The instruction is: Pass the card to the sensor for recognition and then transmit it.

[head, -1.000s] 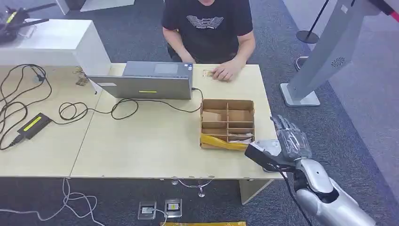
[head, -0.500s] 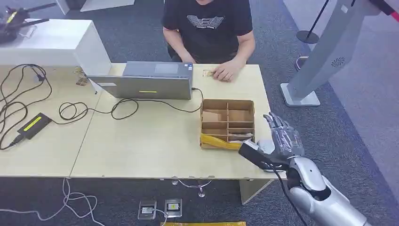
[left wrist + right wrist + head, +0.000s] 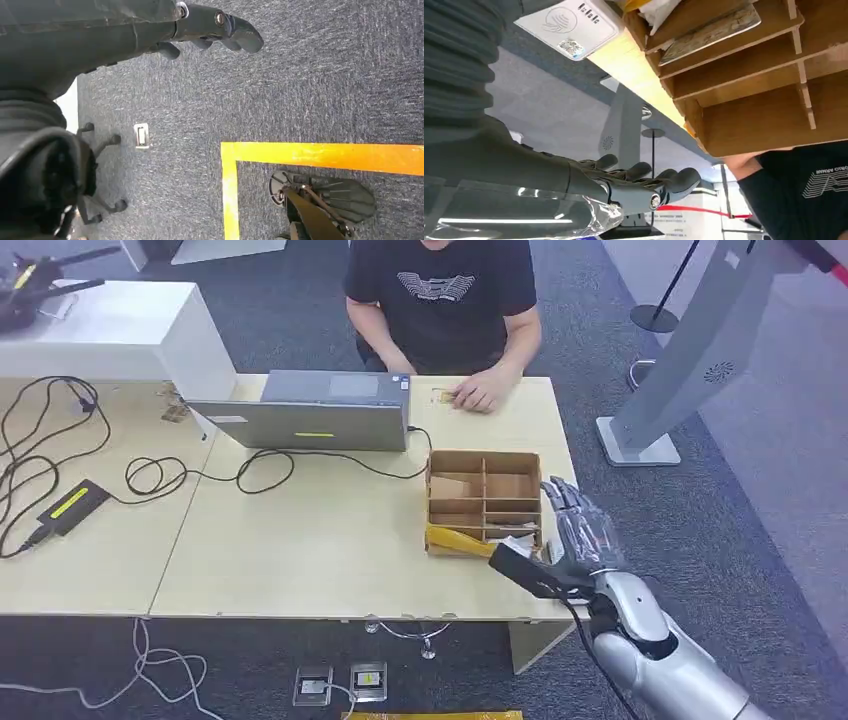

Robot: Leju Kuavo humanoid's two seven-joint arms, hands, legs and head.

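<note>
card: flat patterned card [image 3: 711, 32], prob. the task's card, lies in a near-row compartment of the cardboard divider box [image 3: 485, 455]; not yet picked up.
card's spot: near edge of box, next to white crumpled stuff and a yellow packet [image 3: 460, 540]; lies flat against a divider, edge facing out.
sensor: white reader w/ wave logo [image 3: 566, 22] on the table just beside the box's near corner, on the robot's right.
right hand: [image 3: 575, 530] at the box's near-right corner, fingers spread wide, holding nothing; wrist view shows the palm clear of the box, apart from the card.
left hand: [image 3: 220, 30] hangs over carpet, fingers loosely out, nothing in it.
step: approach/reach for the card; grasp not begun, scan and handover both left to do.
next move: I'd judge the hand must swing in over the near compartment and pinch the card's free edge. Slot is tight, so it needs a thin thumb-finger grip, not a full wrap.
then: short carry to the reader, which sits close by.
recipient: person [image 3: 440, 300] seated across the table [image 3: 320, 540] behind a laptop [image 3: 310, 415], likely takes the card.
</note>
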